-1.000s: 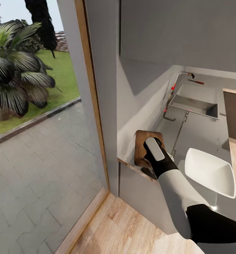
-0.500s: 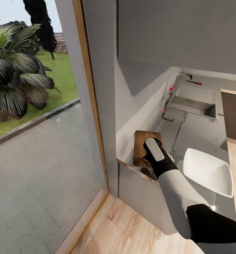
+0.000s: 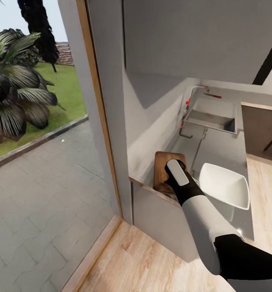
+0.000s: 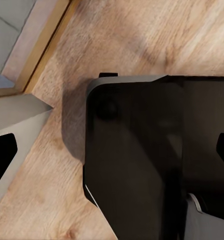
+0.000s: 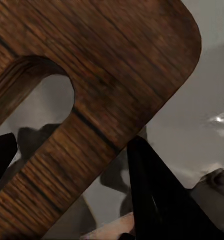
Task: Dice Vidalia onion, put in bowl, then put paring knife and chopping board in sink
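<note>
The dark-brown chopping board [image 3: 163,168] is held in my right gripper over the near corner of the grey countertop [image 3: 217,146], its handle end by the edge. My right arm [image 3: 180,182] reaches down onto it. In the right wrist view my right gripper [image 5: 76,170] is closed on the strip beside the handle slot [image 5: 36,107] of the board [image 5: 117,65]. The white bowl [image 3: 224,185] sits just right of the board. Farther back is the sink [image 3: 211,117] with its faucet [image 3: 191,97]; the red-handled paring knife [image 3: 213,96] lies behind the basin. The onion is too small to make out. My left gripper [image 4: 112,155] hangs open over the robot's base.
A grey wall [image 3: 152,113] runs along the counter's left side. Left of it a wood-framed glass opening [image 3: 97,109] shows paving and plants outside. Wooden floor [image 3: 144,259] lies below the counter; a brown cabinet top [image 3: 262,125] stands at the right.
The whole picture has shifted as the camera moved, so sink and bowl sit more to the left. The right arm stays on the board's handle end; the board moves along with the arm.
</note>
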You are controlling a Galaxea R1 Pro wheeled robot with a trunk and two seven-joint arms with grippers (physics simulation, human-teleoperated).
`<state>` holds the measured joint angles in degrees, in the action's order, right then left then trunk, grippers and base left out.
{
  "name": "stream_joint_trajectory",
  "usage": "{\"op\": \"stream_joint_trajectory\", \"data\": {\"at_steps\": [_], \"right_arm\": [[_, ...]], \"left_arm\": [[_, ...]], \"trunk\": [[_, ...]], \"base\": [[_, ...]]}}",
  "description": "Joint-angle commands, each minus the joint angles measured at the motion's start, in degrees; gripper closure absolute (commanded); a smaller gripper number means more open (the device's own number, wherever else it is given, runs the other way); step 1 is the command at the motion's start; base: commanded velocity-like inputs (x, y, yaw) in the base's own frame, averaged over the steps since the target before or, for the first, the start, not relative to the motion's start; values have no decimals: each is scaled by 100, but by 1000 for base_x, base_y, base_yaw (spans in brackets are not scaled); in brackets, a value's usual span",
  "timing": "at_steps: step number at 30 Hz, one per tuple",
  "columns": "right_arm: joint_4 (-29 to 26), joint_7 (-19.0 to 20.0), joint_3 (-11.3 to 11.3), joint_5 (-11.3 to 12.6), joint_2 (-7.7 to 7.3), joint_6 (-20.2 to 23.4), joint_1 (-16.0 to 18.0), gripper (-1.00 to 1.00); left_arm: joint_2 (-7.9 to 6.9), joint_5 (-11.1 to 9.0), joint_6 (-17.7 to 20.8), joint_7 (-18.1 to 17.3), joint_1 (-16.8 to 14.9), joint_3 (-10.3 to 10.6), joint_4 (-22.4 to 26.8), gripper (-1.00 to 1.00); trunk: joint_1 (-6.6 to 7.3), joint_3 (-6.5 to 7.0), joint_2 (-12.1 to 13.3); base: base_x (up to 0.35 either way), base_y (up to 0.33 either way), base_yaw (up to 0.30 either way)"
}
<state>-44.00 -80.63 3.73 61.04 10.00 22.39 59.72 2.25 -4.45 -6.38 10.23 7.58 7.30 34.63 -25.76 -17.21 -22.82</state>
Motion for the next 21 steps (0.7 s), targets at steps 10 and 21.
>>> {"op": "stream_joint_trajectory", "data": {"at_steps": [10,21], "right_arm": [[37,10,5,31,0,51,4,100],[50,25,13,31,0,48,5,100]], "left_arm": [[-5,-47,-12,43,0,35,8,-100],[-5,-47,-12,45,1,35,8,-100]], "trunk": [[-3,68,-10],[-3,149,-10]], "base": [[-34,0,-22],[-207,0,0]]}}
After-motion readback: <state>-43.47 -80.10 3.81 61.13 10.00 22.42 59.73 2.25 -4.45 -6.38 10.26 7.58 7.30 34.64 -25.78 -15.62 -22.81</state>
